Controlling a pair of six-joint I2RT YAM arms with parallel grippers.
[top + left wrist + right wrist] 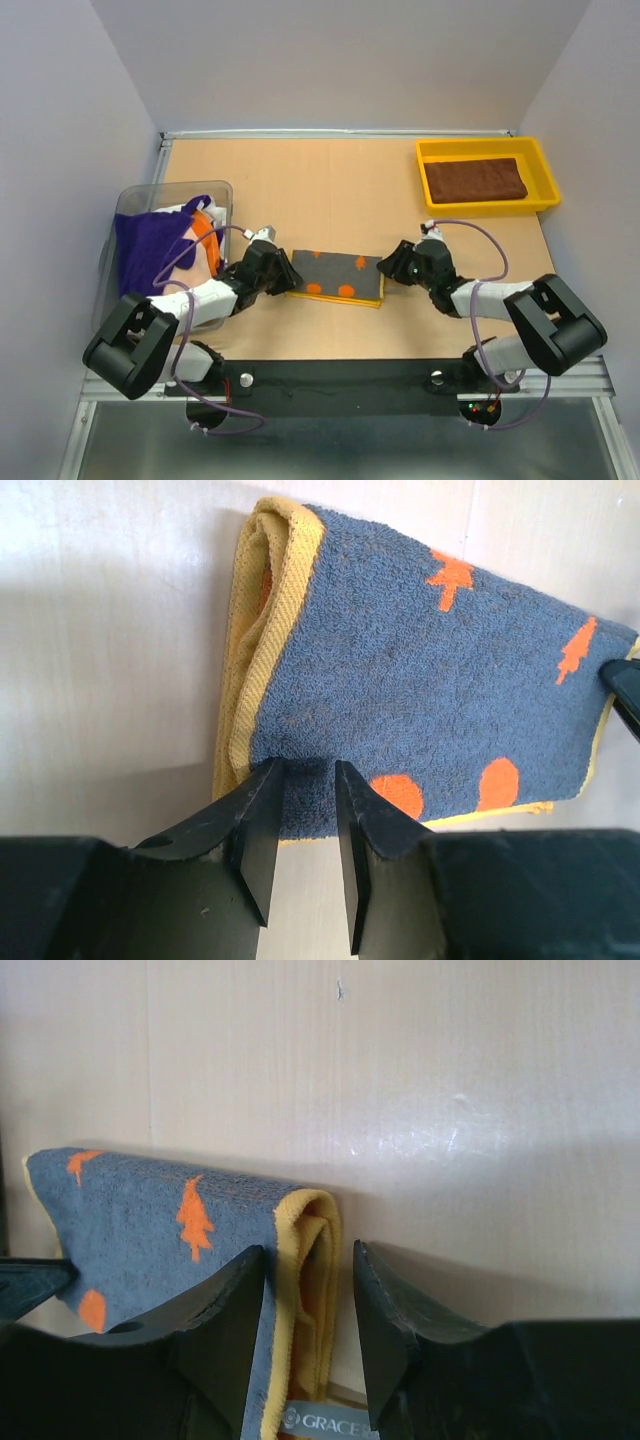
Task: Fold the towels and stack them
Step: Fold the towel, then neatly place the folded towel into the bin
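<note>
Yellow tray (432, 152) at the table's (340, 180) far right corner, clear bin (222, 190) at its left edge

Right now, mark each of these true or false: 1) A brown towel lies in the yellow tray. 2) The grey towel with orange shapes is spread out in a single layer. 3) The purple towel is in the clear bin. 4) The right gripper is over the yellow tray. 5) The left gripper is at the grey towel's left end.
1) True: the brown towel lies folded in the yellow tray.
2) False: the grey towel is folded, its yellow-edged layers showing at both ends.
3) True: the purple towel sits in the clear bin.
4) False: the right gripper is at the grey towel's right end, far from the tray.
5) True: the left gripper straddles that end's edge.
</note>
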